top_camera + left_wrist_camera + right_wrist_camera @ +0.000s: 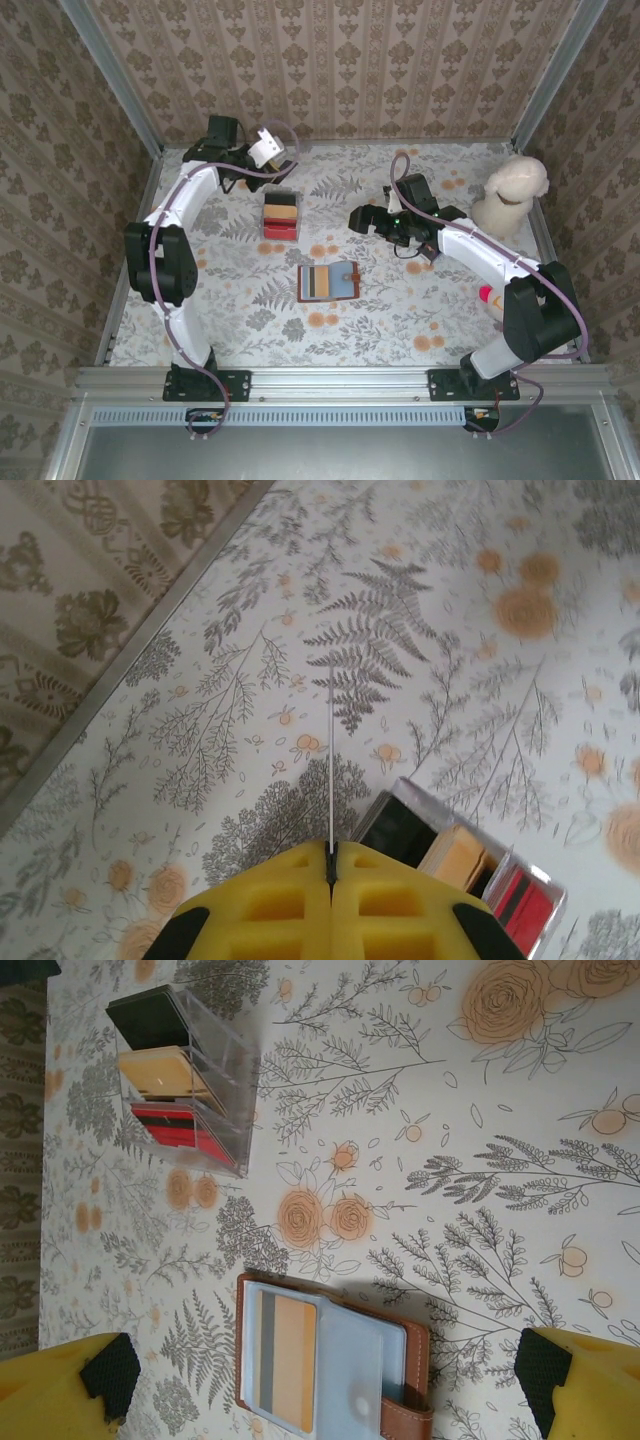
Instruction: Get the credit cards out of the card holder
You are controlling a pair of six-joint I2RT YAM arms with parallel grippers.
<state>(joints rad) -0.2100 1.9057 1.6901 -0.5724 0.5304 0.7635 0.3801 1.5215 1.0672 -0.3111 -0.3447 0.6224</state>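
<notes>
While right gripper (325, 1370) hangs wide open, empty, the open brown leather card holder (412, 1355) lies flat just below-ahead, with a tan-orange rectangular card (288, 1360) in its clear pocket. Left gripper (330, 852) is clamped on a thin pale sheet (330, 750), seen edge-on.

At 6 o'clock the left pincer (331, 855) has its yellow fingers pressed together. A thin pale line rises from their seam toward 12 o'clock, perhaps a card (330, 760) seen edge-on. Just beside the pincer at 4 o'clock a clear box (455, 865) lies on the fern-printed counter (450, 680), with black, tan and red pieces inside. A metal rail (130, 650) runs from 12 to 8 o'clock, with the patterned wall (60, 580) beyond it at 10 o'clock.
</notes>
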